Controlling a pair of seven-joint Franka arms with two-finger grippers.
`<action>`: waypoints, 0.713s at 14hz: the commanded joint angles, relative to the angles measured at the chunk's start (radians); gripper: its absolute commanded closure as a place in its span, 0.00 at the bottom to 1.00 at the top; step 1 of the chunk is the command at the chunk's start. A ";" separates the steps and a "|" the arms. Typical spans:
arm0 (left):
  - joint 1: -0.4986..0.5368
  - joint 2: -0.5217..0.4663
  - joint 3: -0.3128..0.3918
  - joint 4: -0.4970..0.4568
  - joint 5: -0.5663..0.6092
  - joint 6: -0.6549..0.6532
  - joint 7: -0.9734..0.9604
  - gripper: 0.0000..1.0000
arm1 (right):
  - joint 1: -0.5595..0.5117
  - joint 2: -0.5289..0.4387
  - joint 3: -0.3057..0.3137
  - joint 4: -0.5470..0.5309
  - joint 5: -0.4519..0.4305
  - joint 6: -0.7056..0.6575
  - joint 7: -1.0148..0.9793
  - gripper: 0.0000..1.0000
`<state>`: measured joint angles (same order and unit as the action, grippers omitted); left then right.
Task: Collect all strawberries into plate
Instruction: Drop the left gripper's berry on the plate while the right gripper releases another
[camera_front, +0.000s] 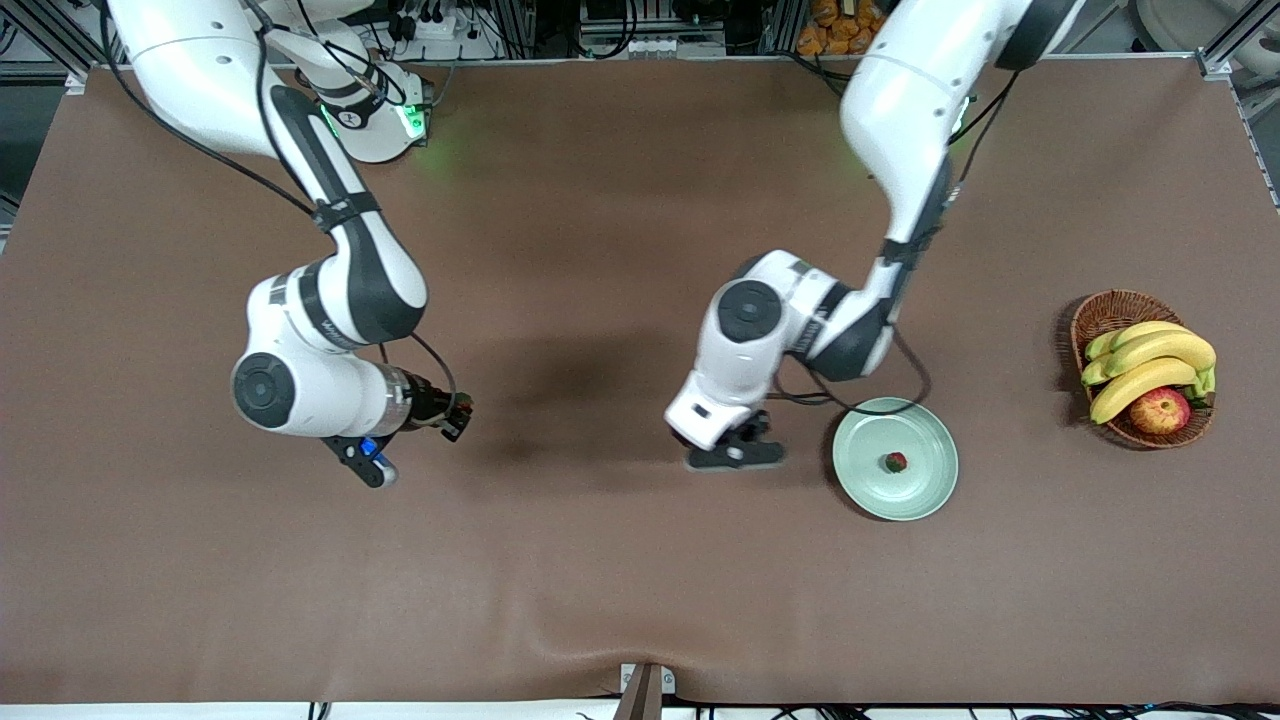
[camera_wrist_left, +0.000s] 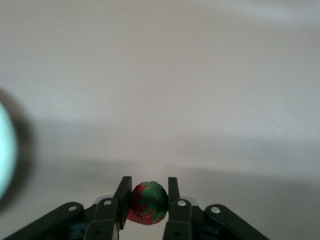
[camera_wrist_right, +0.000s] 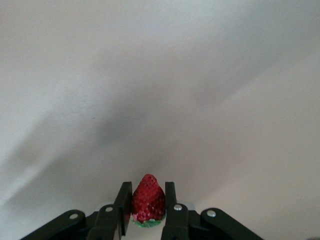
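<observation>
With one strawberry (camera_front: 896, 461) already in the plate (camera_front: 925, 490), the left tool (camera_wrist_left: 146, 204) beside the plate and the right tool (camera_wrist_right: 148, 205) over bare counter (camera_front: 600, 560) each pinch a tiny berry, which could slip out or roll off the shallow rim.

Even overhead light on the brown tabletop (camera_front: 600, 560); soft shadows pool under my arms at its middle. My wrist views look washed-out and pale, the cloth blurred, and the plate (camera_wrist_left: 5, 150) is a glowing smear at one edge.
</observation>
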<state>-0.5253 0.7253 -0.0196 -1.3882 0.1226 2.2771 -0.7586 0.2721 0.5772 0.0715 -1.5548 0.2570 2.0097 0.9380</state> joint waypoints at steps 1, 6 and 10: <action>0.094 -0.056 -0.011 -0.037 0.022 -0.079 -0.045 1.00 | 0.086 0.048 -0.007 0.022 0.018 0.078 0.146 1.00; 0.220 -0.072 -0.011 -0.049 0.022 -0.100 -0.047 1.00 | 0.223 0.136 -0.007 0.058 0.016 0.245 0.350 1.00; 0.295 -0.063 -0.011 -0.052 0.026 -0.100 -0.047 1.00 | 0.314 0.185 -0.009 0.065 0.015 0.328 0.465 1.00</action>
<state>-0.2616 0.6806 -0.0204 -1.4202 0.1226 2.1888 -0.7763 0.5510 0.7291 0.0742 -1.5275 0.2585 2.3213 1.3562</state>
